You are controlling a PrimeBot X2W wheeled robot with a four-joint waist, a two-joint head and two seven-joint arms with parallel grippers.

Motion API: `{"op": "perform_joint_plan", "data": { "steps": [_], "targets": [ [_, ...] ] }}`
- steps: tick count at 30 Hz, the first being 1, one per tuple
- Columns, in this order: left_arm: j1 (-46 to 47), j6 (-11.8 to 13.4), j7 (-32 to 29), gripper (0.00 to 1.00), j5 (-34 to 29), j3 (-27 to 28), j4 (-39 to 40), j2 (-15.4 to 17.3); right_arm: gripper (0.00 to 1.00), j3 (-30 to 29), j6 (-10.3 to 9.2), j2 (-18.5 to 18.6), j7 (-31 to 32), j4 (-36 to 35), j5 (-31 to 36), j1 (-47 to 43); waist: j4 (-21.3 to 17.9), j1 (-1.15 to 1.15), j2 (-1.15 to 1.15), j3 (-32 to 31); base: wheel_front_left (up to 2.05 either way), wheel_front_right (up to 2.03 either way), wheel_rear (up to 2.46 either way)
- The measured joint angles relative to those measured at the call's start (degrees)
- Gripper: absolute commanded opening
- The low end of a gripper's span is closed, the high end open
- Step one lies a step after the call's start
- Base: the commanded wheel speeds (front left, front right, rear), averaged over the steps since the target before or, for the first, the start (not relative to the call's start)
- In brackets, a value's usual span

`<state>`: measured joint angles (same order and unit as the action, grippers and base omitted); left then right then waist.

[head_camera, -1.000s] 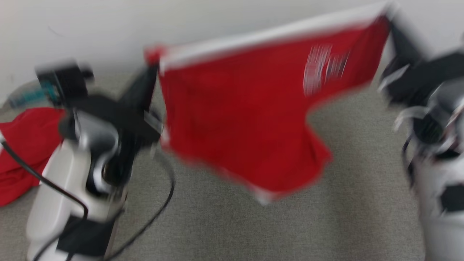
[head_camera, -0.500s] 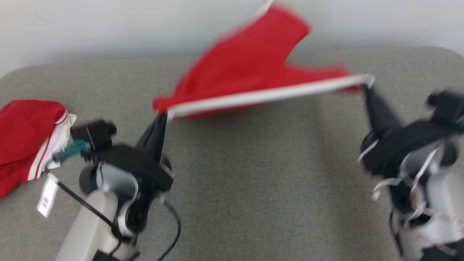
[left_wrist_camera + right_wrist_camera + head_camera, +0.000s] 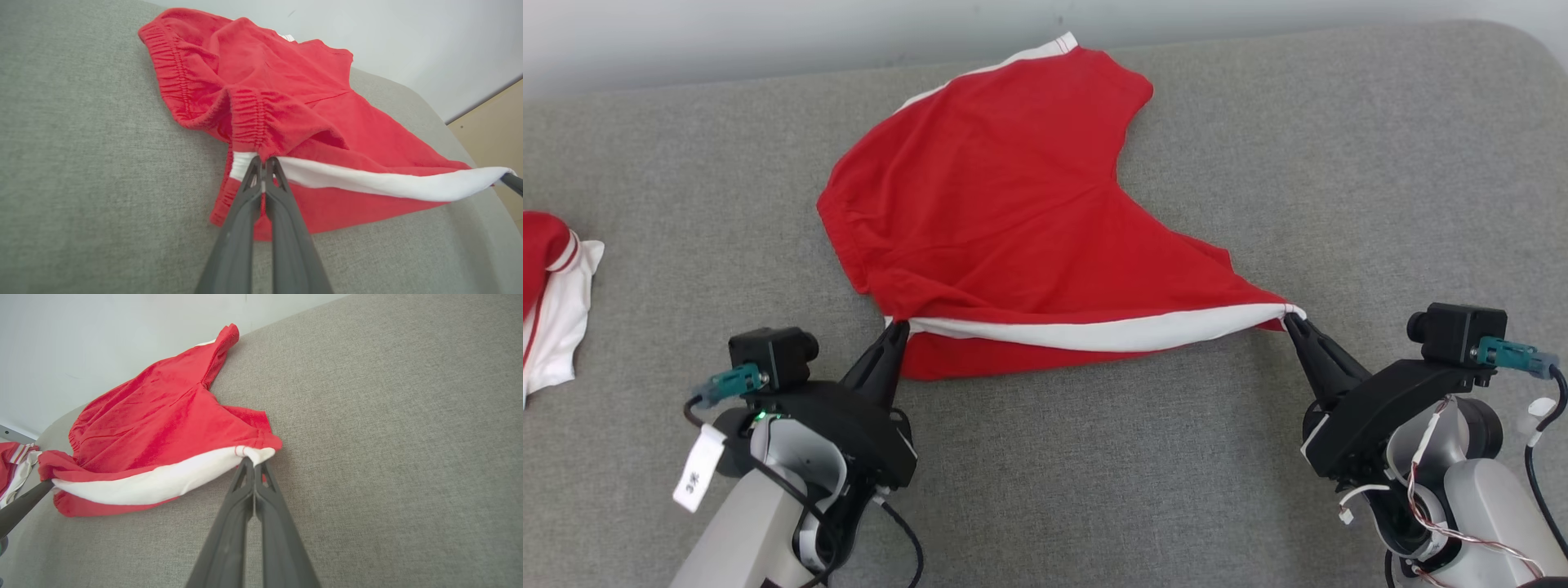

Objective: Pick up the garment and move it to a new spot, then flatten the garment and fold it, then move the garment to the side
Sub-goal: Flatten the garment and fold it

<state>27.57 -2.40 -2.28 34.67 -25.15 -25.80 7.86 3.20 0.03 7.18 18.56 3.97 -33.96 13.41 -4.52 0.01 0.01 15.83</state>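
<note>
We work on a grey fabric-covered surface point(image 3: 1339, 163) that meets a pale wall point(image 3: 768, 33) along its far edge. At the left edge of the surface lies a second garment point(image 3: 547, 302), red with white trim. It is bunched up, partly cut off in the head view, and well apart from everything else.

Next comes the left pincer point(image 3: 895, 328), near the front edge and left of centre. Its two dark fingers are pressed together on the left end of the white band point(image 3: 1094, 333) of the garment point(image 3: 1005, 204). The left wrist view confirms the grip: the fingertips meet on the white cloth just below a gathered red elastic waistband point(image 3: 249, 118).

The garment, which we take to be a pair of red shorts, occupies the middle of the surface. Most of it lies spread out and reaches back to the far edge, where a white-trimmed edge points toward the wall. The front part is creased and folded over itself. The white band is stretched nearly straight from one pincer to the other, above a strip of red cloth.

At the right end of the band, the right pincer point(image 3: 1292, 317) is clamped on the corner of the white cloth, near the front edge and right of centre. In the right wrist view its fingertips meet on that corner with no gap between them.
</note>
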Motion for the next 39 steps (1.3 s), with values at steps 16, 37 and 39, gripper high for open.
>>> {"op": "perform_joint_plan", "data": {
  "steps": [16,37,39],
  "targets": [
    [-12.93,-2.69,7.32,0.00,-1.44,-3.04,-2.94,2.29,0.00,1.40,3.04,0.53,0.92,1.81,-1.63,-12.45,3.43,-0.02,-0.02,-9.88,0.00,0.00,0.00],
    [-20.51,-3.25,7.84,0.00,-1.71,-5.78,-2.24,4.70,0.00,3.78,4.02,4.60,10.38,-3.50,-4.47,-26.08,5.14,-0.02,-0.02,-15.87,0.00,0.00,0.00],
    [-20.97,-3.24,7.84,0.00,-1.71,-5.81,-1.75,4.71,0.00,3.83,4.02,4.63,11.27,-4.05,-4.92,-26.46,5.11,-0.02,-0.02,-15.93,0.00,0.00,0.00]
  ]
}}
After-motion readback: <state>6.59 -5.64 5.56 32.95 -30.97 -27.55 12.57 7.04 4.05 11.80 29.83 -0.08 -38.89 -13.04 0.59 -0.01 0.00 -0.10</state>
